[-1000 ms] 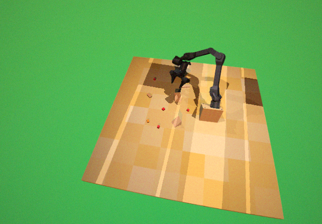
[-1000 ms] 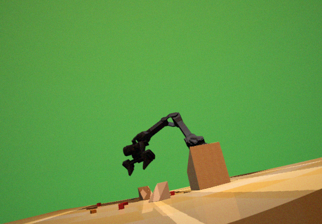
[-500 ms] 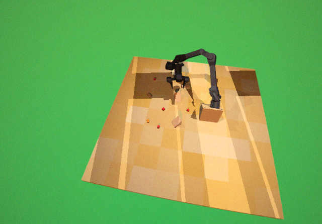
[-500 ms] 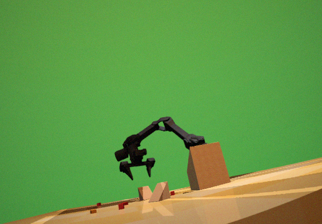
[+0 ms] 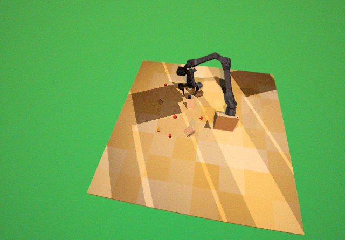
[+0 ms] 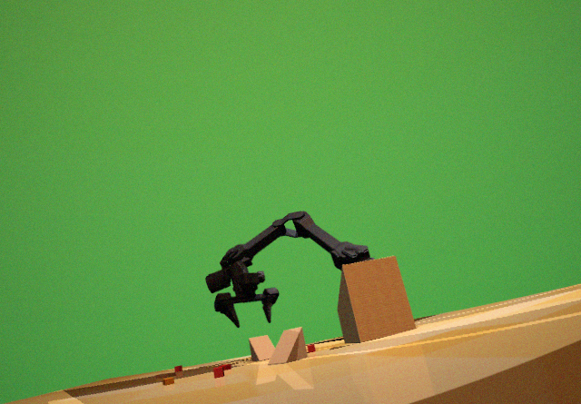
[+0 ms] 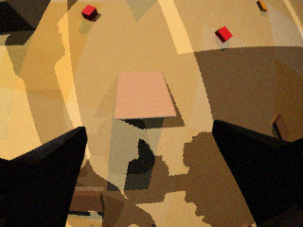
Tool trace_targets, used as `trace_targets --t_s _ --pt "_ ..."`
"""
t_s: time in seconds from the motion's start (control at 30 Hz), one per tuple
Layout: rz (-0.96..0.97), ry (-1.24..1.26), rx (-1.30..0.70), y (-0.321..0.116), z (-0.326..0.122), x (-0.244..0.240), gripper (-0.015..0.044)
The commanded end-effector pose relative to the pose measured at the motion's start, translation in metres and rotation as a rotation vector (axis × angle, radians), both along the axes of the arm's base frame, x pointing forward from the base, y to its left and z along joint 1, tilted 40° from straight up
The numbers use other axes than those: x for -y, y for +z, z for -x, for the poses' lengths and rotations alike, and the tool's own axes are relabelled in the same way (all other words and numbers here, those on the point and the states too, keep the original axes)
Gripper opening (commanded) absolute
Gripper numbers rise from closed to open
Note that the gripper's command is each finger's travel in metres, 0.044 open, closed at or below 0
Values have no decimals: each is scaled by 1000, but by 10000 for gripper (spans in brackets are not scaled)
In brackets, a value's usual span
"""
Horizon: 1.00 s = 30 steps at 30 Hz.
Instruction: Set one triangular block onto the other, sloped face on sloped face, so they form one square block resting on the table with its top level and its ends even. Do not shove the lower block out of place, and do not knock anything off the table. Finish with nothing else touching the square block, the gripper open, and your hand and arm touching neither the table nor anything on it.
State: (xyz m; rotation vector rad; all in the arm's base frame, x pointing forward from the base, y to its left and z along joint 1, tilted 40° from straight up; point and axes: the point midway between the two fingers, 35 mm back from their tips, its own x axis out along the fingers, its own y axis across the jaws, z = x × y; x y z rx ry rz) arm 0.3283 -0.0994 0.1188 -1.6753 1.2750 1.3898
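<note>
One pink triangular block (image 5: 190, 103) (image 6: 260, 347) (image 7: 144, 95) rests on the table (image 5: 182, 170), showing a flat pink face in the wrist view. The other triangular block (image 5: 189, 130) (image 6: 288, 347) lies apart from it, nearer the top view's lower side and turned at an angle; it is not seen in the wrist view. My gripper (image 5: 190, 94) (image 6: 253, 324) (image 7: 151, 130) is wide open and empty. It hangs above the table near the first block, pointing down, touching neither block. In the wrist view that block lies ahead of the fingertips, between their lines.
Small red cubes (image 5: 174, 116) (image 5: 201, 117) (image 5: 169, 135) (image 5: 165, 84) and an orange piece (image 5: 158, 129) (image 6: 168, 380) lie around. A brown piece (image 5: 199, 93) (image 7: 86, 199) lies by the gripper; another brown piece (image 5: 159, 101) (image 7: 280, 127) lies farther out. The arm's base box (image 5: 226, 121) (image 6: 378, 299) stands to the right.
</note>
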Motion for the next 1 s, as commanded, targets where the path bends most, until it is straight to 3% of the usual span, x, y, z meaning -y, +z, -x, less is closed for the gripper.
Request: trace_targets --t_s 0.0,0.97 --pt "3 -2 -14 -9 1 4 440" --pt "3 -3 -15 -54 -1 22 440"
